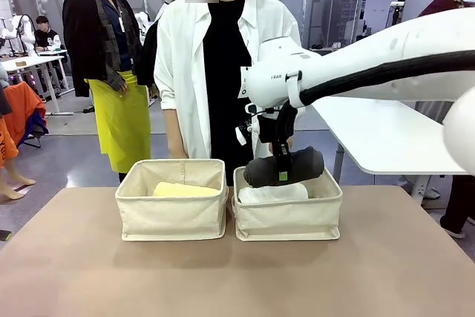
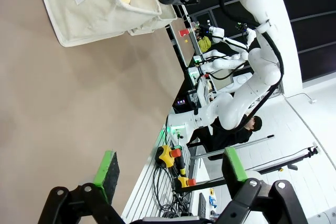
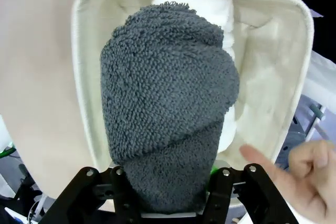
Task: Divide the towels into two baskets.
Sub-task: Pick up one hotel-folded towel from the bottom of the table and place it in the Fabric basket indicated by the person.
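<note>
Clamped tight on the dark grey towel (image 1: 284, 166), the right gripper (image 1: 282, 176) holds the roll level above the right basket (image 1: 288, 219), its fingers pinching the roll's middle. From the right wrist view the grey towel (image 3: 167, 103) hangs over the white towel (image 3: 210, 11) lying along one wall of that basket (image 3: 294, 61), with bare canvas floor showing on the other side of it — room enough beside the white roll. A person's hand (image 3: 302, 174) sits near the basket's rim, close to the gripper's side.

Seen from the front, the grey roll sits just above the rim line, its ends staying inside the basket's width. The left basket (image 1: 172, 213) stands just beside the right one, walls nearly touching, and holds the yellow towel (image 1: 184, 190) lying flat inside.

Over on the other side, the left gripper (image 2: 167, 174) has its jaws spread wide with nothing between the green pads (image 2: 106, 170), hovering off the table's edge. The brown tabletop (image 1: 223, 280) in front of both baskets lies bare — plenty of free space there.
</note>
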Controlling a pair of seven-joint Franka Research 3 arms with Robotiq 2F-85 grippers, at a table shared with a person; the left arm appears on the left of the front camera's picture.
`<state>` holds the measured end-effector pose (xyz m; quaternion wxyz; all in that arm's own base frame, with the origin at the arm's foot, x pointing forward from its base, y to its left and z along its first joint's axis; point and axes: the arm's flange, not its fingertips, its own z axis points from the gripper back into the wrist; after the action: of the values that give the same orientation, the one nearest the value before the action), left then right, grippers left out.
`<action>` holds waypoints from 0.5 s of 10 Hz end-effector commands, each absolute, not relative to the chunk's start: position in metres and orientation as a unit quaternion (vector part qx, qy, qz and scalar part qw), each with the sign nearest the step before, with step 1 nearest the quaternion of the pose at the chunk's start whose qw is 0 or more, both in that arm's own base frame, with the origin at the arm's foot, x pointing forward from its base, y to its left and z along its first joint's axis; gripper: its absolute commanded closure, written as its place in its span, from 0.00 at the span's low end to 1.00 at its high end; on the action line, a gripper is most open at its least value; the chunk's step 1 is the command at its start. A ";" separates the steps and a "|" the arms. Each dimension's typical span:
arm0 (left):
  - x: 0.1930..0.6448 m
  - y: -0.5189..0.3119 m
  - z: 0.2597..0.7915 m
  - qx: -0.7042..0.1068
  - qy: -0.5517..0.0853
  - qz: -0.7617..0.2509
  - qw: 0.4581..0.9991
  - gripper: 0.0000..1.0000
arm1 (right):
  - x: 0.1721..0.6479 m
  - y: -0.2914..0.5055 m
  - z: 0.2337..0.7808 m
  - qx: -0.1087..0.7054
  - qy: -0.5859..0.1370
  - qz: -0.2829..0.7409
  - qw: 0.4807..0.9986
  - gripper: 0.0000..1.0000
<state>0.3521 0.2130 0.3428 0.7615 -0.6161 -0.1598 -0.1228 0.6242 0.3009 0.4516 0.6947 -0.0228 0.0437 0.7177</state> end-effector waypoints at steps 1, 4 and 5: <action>0.348 0.214 0.346 -0.618 -0.163 -0.127 0.758 0.00 | 0.636 0.310 0.447 0.000 0.059 0.710 0.701 0.63; 0.348 0.214 0.346 -0.618 -0.163 -0.127 0.758 0.00 | 0.630 0.310 0.437 0.024 0.071 0.705 0.705 0.09; 0.348 0.214 0.346 -0.618 -0.163 -0.127 0.758 0.00 | 0.626 0.310 0.437 0.025 0.072 0.704 0.706 0.00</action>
<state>0.3520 0.2131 0.3428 0.7615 -0.6161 -0.1599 -0.1228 0.6316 0.3068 0.4253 0.6976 0.0166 0.0695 0.7129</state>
